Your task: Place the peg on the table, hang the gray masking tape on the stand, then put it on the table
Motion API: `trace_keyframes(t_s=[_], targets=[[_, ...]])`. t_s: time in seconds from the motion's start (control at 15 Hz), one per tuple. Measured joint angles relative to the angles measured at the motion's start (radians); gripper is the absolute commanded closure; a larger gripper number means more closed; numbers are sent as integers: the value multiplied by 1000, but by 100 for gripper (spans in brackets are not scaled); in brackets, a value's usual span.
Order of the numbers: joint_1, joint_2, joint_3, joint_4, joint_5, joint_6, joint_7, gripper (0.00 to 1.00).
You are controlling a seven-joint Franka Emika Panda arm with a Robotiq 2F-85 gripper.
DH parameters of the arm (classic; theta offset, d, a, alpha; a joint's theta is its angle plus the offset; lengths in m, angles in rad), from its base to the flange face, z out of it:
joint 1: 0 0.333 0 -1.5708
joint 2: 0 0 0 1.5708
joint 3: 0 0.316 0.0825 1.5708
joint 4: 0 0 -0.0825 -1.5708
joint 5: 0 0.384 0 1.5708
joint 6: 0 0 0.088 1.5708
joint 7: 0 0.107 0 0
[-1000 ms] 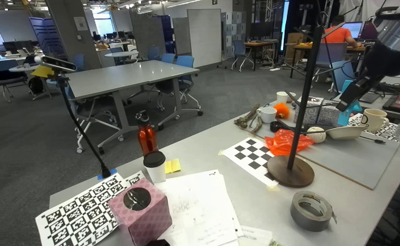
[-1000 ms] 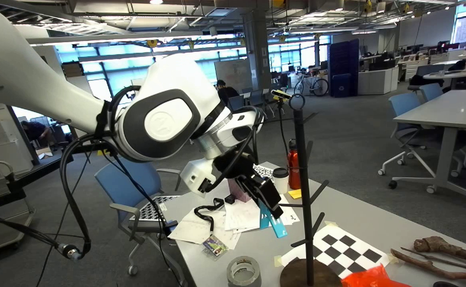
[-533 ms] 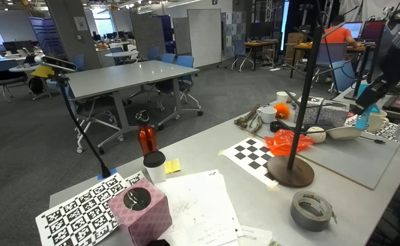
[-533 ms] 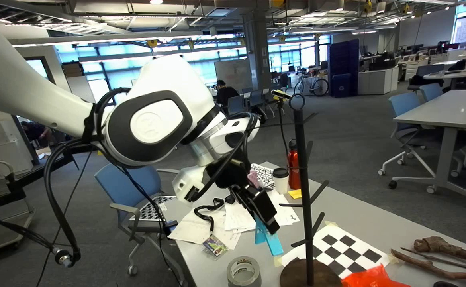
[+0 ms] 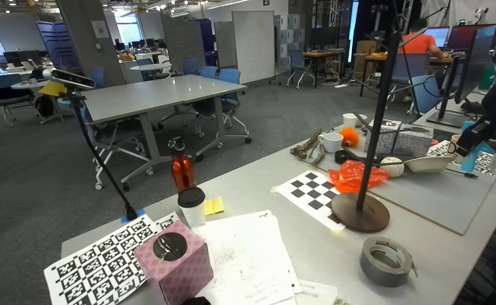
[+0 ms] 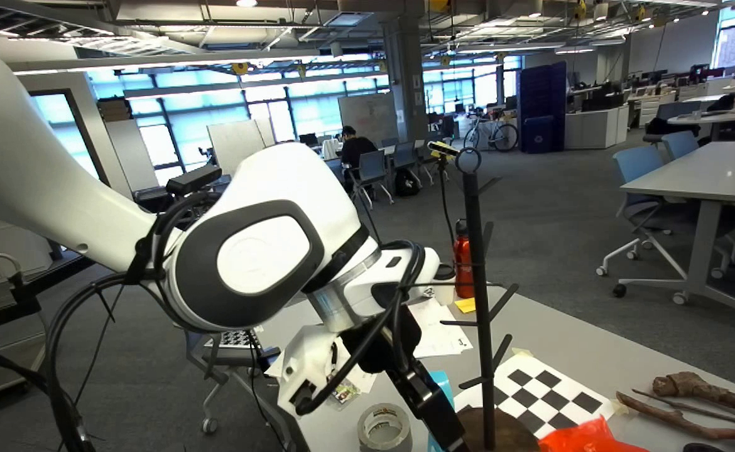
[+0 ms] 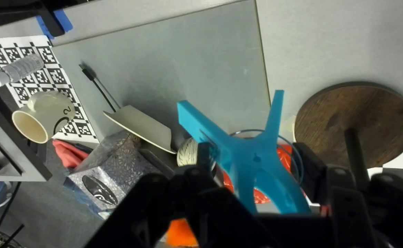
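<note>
My gripper (image 7: 256, 158) is shut on the peg (image 7: 248, 150), a teal-blue, X-shaped plastic piece whose arms stick out past the fingers. In an exterior view the peg (image 5: 472, 159) hangs in the air above the gray mat (image 5: 438, 205), below the gripper's tip. The gray masking tape (image 5: 379, 274) lies flat on the table (image 5: 252, 186) beside the stand (image 5: 375, 127); the wrist view does not show it. The stand is a dark upright pole with thin side arms and a round brown base (image 7: 354, 113). In an exterior view the arm partly covers the peg (image 6: 441, 382).
A red plastic bag (image 5: 352, 180), a cream tray (image 7: 141, 125), a beige mug (image 7: 50, 113), a silver patterned box (image 7: 119, 162) and a small bottle (image 7: 20, 69) stand around the mat. The checkerboard sheet (image 5: 311, 190) lies by the stand's base. A pink tissue box (image 5: 184, 267) stands farther off.
The gripper has come lower with the peg in it, moving right and down in an exterior view. The tape and the stand have not moved.
</note>
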Motion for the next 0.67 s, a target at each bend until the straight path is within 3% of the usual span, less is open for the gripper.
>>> trace_keyframes(t_s=[0.67], targets=[[-18, 270, -91, 98, -70, 232, 205, 64]])
